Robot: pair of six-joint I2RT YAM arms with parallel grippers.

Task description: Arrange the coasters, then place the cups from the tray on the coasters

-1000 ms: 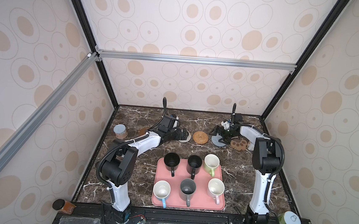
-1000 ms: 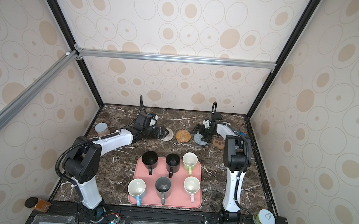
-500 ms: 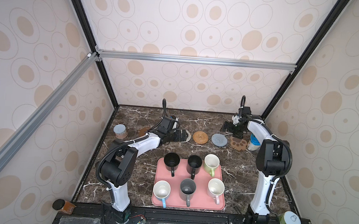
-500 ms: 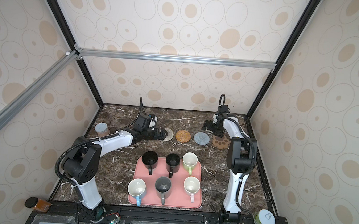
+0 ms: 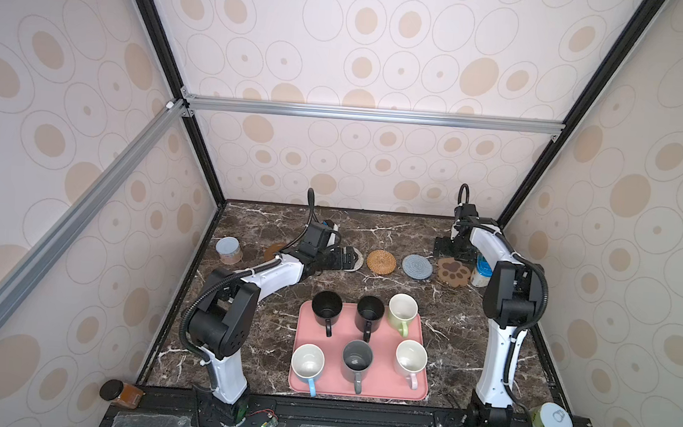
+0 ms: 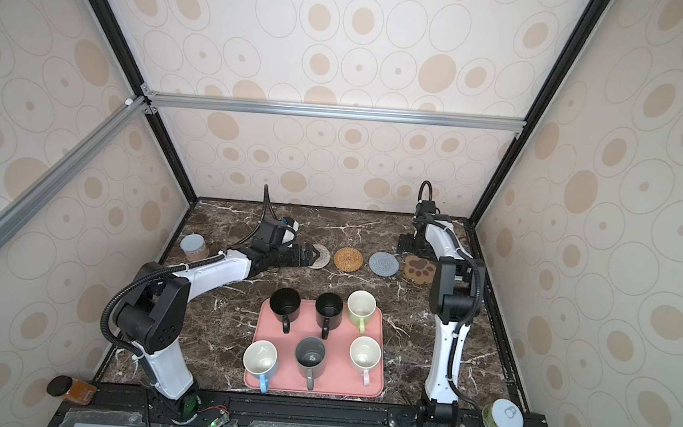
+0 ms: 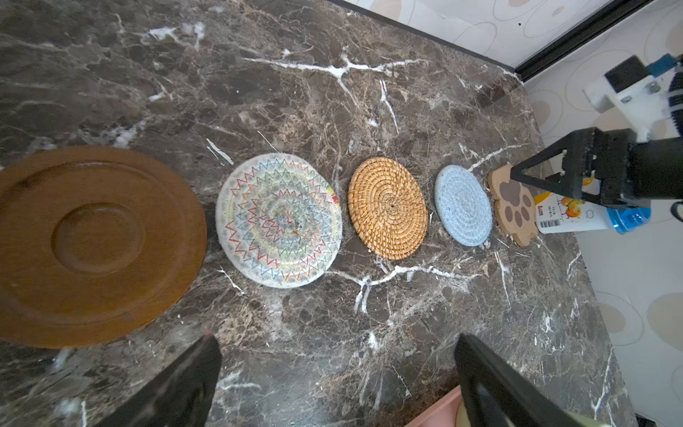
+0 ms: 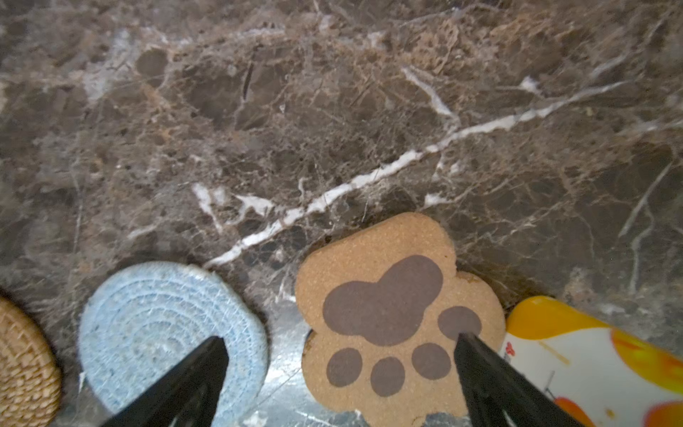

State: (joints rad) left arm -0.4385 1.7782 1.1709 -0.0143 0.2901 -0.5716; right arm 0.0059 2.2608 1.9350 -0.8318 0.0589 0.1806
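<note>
A: Both top views are bright, evenly lit, shadows soft.
B: Wrist views bend at the edges; the wooden coaster smears, and glare sits on the table beside the paw coaster.

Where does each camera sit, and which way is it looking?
Top views: high over the near edge, facing down toward the back wall; tray, table, whole left arm and right arm show.
Right wrist: on the right arm, facing down at the paw coaster; open right gripper shows.
Left wrist: on the left arm, facing along the coaster row; open left gripper shows, right gripper beyond.
Shared: both wrist views show paw coaster, grey-blue coaster, rattan coaster.
</note>
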